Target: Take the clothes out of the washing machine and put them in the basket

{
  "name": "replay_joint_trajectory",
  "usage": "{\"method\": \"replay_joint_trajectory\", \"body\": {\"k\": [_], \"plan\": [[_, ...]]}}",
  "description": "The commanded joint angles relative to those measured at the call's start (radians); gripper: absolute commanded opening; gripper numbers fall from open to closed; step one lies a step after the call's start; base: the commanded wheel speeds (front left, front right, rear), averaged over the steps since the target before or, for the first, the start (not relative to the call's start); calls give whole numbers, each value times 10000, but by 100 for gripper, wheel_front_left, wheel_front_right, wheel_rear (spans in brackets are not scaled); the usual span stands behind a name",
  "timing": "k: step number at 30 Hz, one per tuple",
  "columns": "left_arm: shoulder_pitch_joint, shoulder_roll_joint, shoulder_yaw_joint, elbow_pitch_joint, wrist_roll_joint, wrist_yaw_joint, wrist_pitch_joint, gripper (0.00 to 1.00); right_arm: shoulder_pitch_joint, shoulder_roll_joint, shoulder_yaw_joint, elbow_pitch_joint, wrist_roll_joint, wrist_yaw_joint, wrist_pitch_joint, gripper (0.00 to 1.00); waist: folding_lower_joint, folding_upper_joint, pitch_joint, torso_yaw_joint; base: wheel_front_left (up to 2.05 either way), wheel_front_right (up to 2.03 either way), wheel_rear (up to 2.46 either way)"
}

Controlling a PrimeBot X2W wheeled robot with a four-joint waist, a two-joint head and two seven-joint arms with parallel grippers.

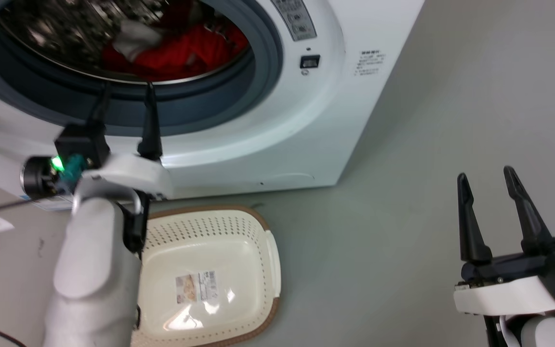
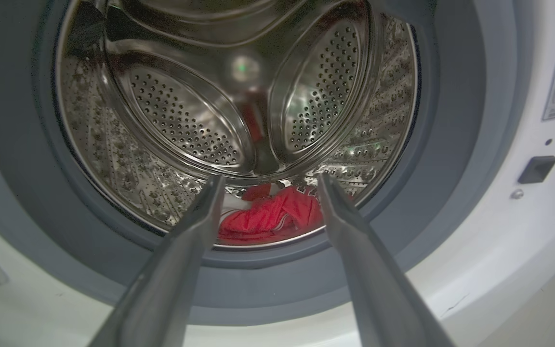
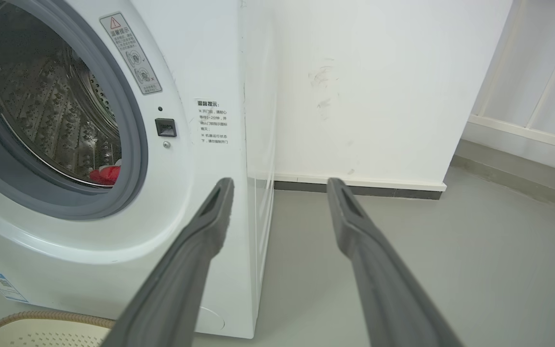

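Left hand [image 1: 128, 89], fingers spread and empty, hovers at 6 o'clock of the washing machine [image 1: 306, 135] opening. Beyond it the clothes [image 2: 268, 219] lie low in the drum [image 2: 181, 120], and the basket [image 1: 210, 212] sits empty underneath. This looks like the reaching step: next, push in and close on red cloth.

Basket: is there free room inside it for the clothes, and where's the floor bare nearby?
The basket shows only a sticker inside. Bare floor runs from its right rim to the right gripper. Crowded: the left forearm overlaps its left side.
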Motion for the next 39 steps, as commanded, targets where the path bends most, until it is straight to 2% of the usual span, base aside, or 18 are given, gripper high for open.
{"method": "replay_joint_trajectory", "body": {"k": [1,8,19,23,29,33,39], "plan": [[-201,83,31,55,42,-5,-28,100,-151,-20,33,-49,96,-3,-21,100,-1,0,517,-392,0,0,0],[-2034,784,113,1499,335,-184,-26,100,-763,-17,189,-175,305,-3,-21,100,-1,0,1591,-986,0,0,0],[-5352,1942,-56,4324,629,-233,141,100,-1583,-11,482,-508,864,-3,-21,100,-1,0,3135,-1772,0,0,0],[-6775,2648,-226,5267,818,-380,700,100,-1745,-9,612,-649,1099,-5,-21,100,-1,0,3630,-2125,0,0,0],[-8469,3339,-961,6122,1298,-566,1819,100,-1863,-9,685,-761,1408,-5,-21,100,-1,0,4143,-2432,0,0,0],[-9360,3432,-1466,6676,1340,-691,2911,100,-1935,-7,679,-809,1504,-5,-23,100,-1,0,4409,-2514,0,0,0],[-10282,3380,-2176,7514,444,-700,4912,100,-2033,-9,788,-897,1642,-5,-21,100,-1,0,4671,-2669,0,0,0]]}}
